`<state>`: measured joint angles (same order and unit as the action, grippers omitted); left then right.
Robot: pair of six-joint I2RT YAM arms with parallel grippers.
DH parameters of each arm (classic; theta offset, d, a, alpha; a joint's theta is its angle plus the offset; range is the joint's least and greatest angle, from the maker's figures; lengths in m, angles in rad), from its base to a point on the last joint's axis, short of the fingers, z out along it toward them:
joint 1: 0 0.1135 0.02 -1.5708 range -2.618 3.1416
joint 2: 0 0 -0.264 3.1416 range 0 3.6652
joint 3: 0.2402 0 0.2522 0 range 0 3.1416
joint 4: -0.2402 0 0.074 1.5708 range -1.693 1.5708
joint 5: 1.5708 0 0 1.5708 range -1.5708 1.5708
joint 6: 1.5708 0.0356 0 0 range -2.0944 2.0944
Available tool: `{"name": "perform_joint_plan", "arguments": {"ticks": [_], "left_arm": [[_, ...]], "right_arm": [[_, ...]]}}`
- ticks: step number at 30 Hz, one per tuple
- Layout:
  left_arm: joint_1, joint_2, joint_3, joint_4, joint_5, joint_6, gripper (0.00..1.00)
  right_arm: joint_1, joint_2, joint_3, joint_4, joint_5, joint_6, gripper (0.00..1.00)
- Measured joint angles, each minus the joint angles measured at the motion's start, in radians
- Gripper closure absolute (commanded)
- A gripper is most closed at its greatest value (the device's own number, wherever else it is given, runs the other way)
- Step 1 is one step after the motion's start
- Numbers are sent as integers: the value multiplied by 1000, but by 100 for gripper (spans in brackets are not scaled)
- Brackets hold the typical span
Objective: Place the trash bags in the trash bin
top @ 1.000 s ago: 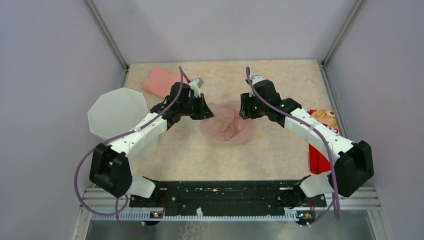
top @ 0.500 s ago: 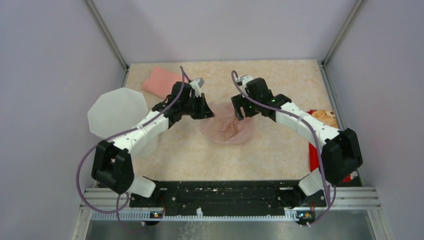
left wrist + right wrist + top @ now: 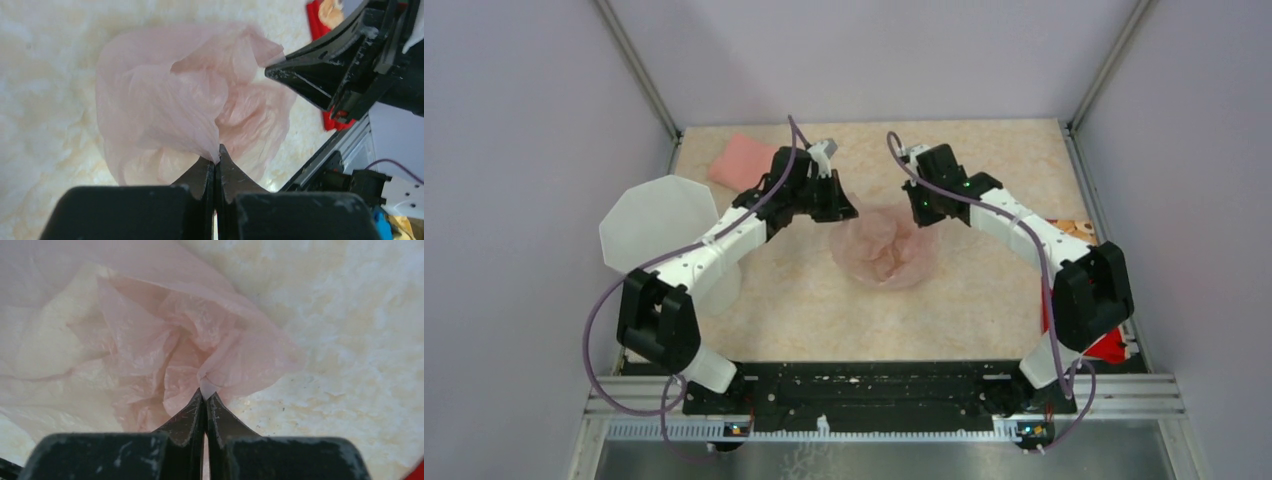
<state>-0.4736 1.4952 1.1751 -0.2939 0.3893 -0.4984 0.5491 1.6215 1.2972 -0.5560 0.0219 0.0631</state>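
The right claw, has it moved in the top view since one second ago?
Yes. The right claw shifted slightly up the image, nearer the table's far edge.

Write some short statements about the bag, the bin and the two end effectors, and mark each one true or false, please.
1. The left end effector and the right end effector are both shut on the trash bag. True.
2. The trash bag is already inside the trash bin. False: it is between the two end effectors, apart from the bin.
3. The trash bin stands at the left side, beside the left arm. True.
4. The folded pink cloth lies next to the red packet. False: the cloth is at the far left, the packet at the near right.
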Motion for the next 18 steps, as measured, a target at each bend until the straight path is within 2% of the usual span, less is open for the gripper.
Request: {"name": "perform_joint_plan", "arguments": {"ticks": [2, 3, 4, 5, 8, 10, 12, 15, 18], "left_arm": [[1, 39, 85, -23, 5, 2, 100], [1, 93, 222, -51, 19, 5, 100], [1, 106, 257, -50, 21, 6, 100], [-3, 148, 381, -82, 32, 13, 100], [-47, 269, 818, -91, 10, 76, 100], [-106, 253, 954, -40, -20, 126, 100], [-174, 158, 946, 28, -47, 171, 100], [-222, 2, 778, 108, -95, 220, 100], [-195, -42, 599, 161, -149, 223, 100]], "right_arm": [[-19, 5, 95, -74, 12, 21, 100], [-31, 5, 166, -106, 21, 38, 100], [-42, 5, 253, -130, 32, 52, 100], [-56, 0, 352, -123, 43, 67, 100], [-77, -122, 496, 35, 43, 87, 100], [-81, -254, 512, 131, 36, 89, 100], [-80, -400, 506, 240, 26, 87, 100], [-80, -564, 399, 434, 23, 98, 100], [-74, -568, 204, 558, -6, 142, 100]]}}
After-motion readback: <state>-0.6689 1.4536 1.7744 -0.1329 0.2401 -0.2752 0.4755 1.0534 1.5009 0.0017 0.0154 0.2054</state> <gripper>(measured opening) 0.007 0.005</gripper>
